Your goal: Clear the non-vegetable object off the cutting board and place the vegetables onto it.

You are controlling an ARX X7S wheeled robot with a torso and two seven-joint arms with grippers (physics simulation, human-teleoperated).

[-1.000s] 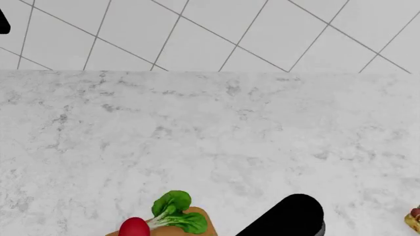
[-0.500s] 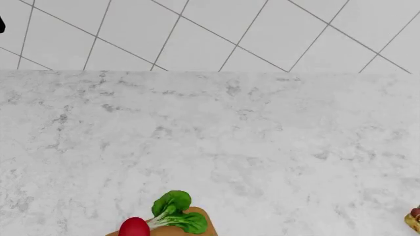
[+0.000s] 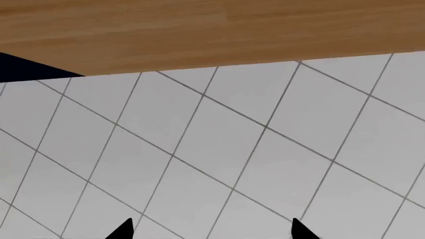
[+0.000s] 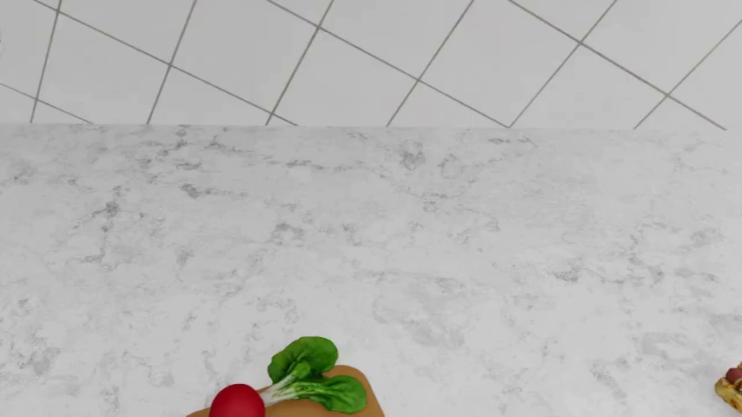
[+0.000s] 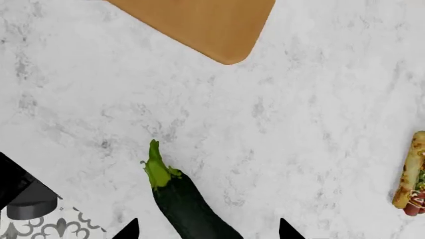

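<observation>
board: light-brown cutting board [image 5: 199,22], only one rounded corner visible in the right wrist view; another corner peeks in at the bottom edge of the head view
radish: red radish [image 4: 238,402] with green leaves, lying on the board's corner, cut off by the frame edge
hot dog: hot dog [image 5: 413,174] already off the board, lying on the marble counter [image 4: 440,243] well apart from the board's corner
zucchini: dark green zucchini [image 5: 186,201] with pale stem, on the counter, not touching the board, stem end pointing toward it
right gripper: right gripper [image 5: 207,230] hovers over the zucchini; only the two dark fingertips show, spread apart, one on each side of the zucchini, nothing held
left gripper: left gripper [image 3: 211,231] points at the tiled wall [image 3: 252,149] under a wooden cabinet [image 3: 199,30]; tips apart, holding nothing, far from the work
step (judged): hot dog cleared, radish placed, zucchini is the vegetable left to move
risk 1: zucchini is smooth and rounded, so a pinch off its centre line could squirt it sideways
risk 2: long body grabbed near the stem end may tip and slip when lifted
risk 3: the zucchini is out of the head view, so the approach relies on the wrist view alone
risk 4: setting it down carelessly could knock the radish off the board
</observation>
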